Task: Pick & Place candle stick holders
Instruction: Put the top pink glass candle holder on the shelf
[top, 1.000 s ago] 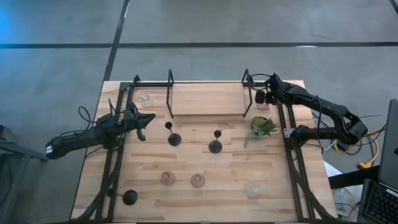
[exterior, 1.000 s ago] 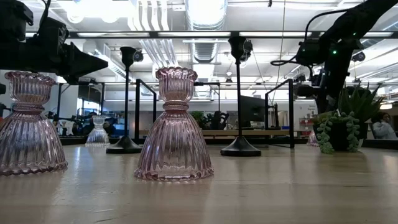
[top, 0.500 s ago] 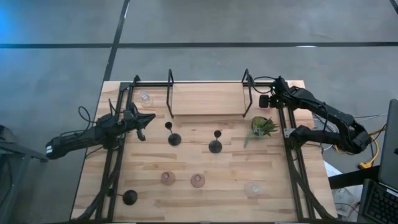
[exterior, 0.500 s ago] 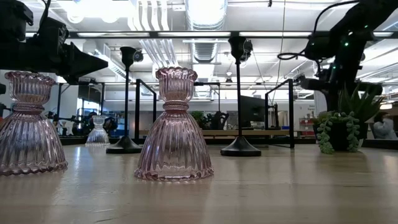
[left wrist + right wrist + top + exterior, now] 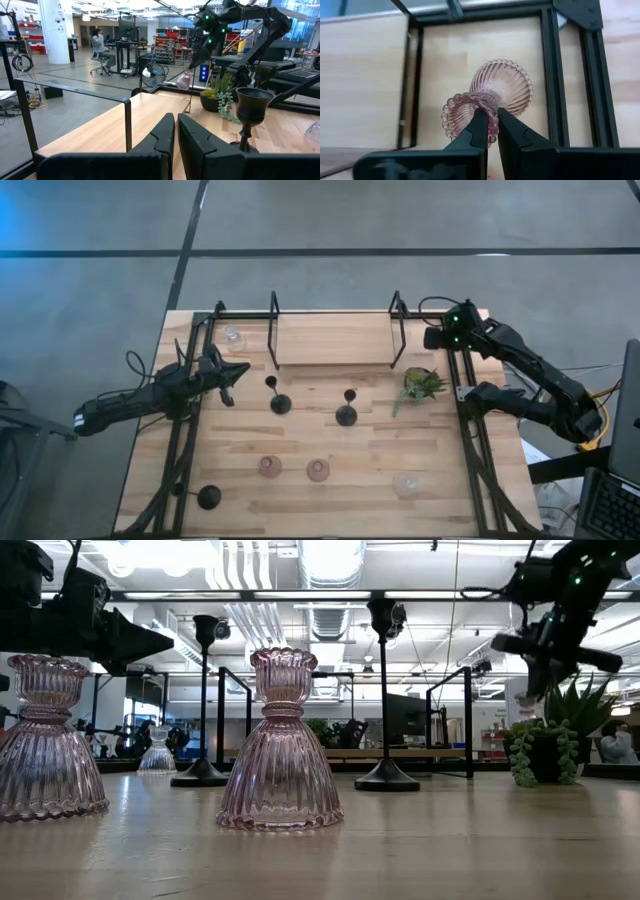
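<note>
Change: right end effector (image 5: 489, 131) has risen from the table's (image 5: 330, 430) back corner, pink holder (image 5: 490, 97) now hanging tilted.
Grip: clamped on its neck.
Left end effector (image 5: 176, 134): closed, empty.
Advice: carry slowly; avoid the plant (image 5: 420, 385).

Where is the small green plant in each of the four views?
High view: the plant, right of centre.
Low view: at the far right.
Left wrist view: right of centre.
Right wrist view: not in it.
Shared landmark: the right tool, gripping a pink holder, close by.
</note>
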Available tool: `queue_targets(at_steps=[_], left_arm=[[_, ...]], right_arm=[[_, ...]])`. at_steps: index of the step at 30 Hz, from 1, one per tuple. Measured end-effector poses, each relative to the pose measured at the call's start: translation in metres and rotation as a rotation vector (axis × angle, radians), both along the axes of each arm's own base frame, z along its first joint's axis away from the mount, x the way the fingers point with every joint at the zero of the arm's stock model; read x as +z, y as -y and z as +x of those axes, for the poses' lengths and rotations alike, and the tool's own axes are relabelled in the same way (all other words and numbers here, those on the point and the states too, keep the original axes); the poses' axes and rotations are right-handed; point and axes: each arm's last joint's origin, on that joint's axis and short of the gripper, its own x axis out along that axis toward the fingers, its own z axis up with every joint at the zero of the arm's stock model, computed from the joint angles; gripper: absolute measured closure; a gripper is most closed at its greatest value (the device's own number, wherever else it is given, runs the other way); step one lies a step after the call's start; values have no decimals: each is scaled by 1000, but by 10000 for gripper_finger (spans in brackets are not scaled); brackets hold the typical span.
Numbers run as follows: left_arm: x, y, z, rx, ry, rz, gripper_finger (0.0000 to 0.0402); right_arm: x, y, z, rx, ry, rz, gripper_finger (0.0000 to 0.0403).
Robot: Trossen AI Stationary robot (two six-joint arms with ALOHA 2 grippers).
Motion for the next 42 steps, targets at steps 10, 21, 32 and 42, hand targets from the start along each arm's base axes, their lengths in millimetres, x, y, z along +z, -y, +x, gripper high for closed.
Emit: queue_targets(at_steps=[10, 21, 32, 42], left_arm=[[0, 0, 0, 0, 0, 0, 376], [0, 0, 0, 0, 0, 0, 376], [0, 0, 0, 0, 0, 0, 376], [0, 0, 0, 0, 0, 0, 376]], right_arm=[[84, 8, 5, 61, 84, -239, 393], [147, 16, 21, 213, 49, -215, 393], [186, 43, 82, 424, 71, -259, 393], [167, 116, 123, 660, -50, -39, 393]])
